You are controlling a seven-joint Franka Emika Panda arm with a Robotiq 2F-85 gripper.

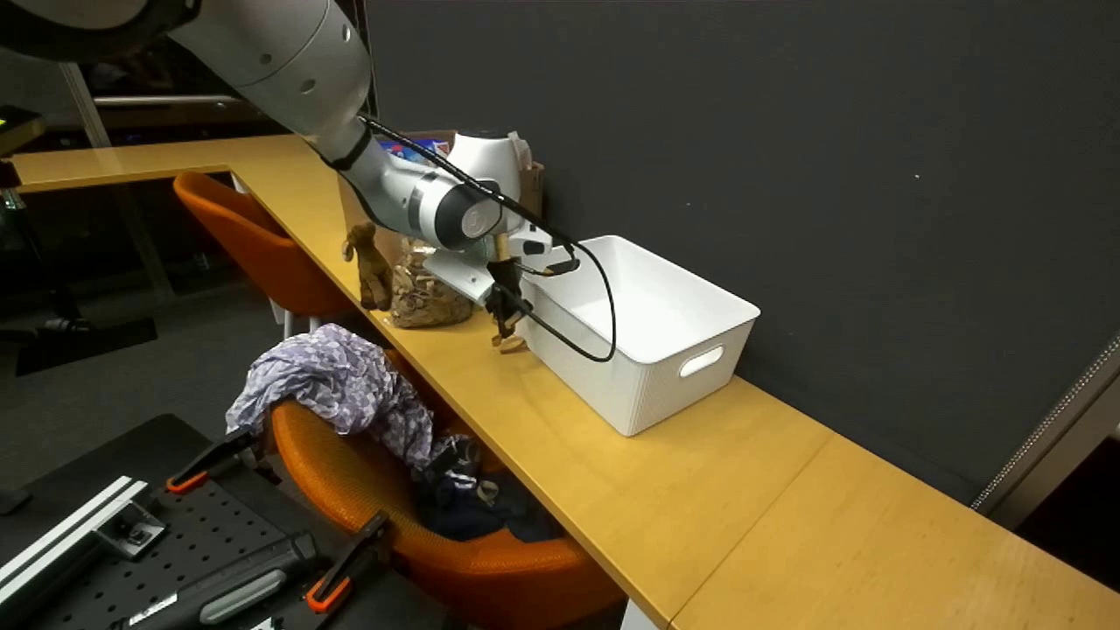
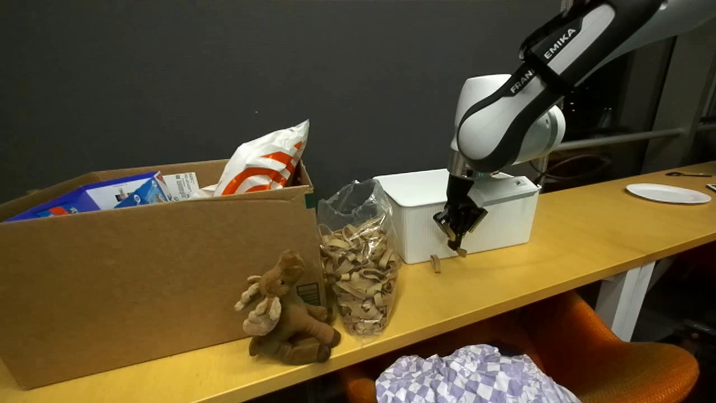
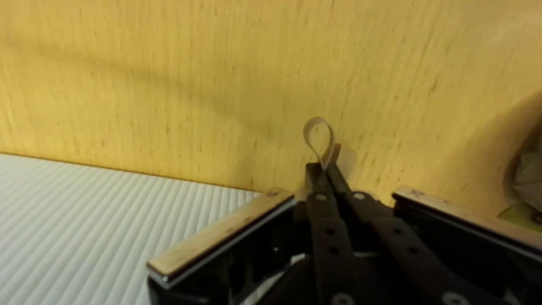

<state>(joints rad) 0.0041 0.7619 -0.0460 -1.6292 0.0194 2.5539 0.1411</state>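
Beside the white bin (image 2: 506, 224), I have the gripper (image 3: 324, 167) pinching a tan band (image 3: 308, 130) by one end, presumably because so slim a loop suits a narrow grip.

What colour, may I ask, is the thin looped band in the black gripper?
The thin looped band is tan; it shows best in the wrist view.

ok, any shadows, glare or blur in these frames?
Wrist view: a soft shadow streaks across the table, fingers dark and slightly blurred, tan loop at their tips a bit soft; in an exterior view, floor dim; in an exterior view, clear plastic bag catches small highlights.
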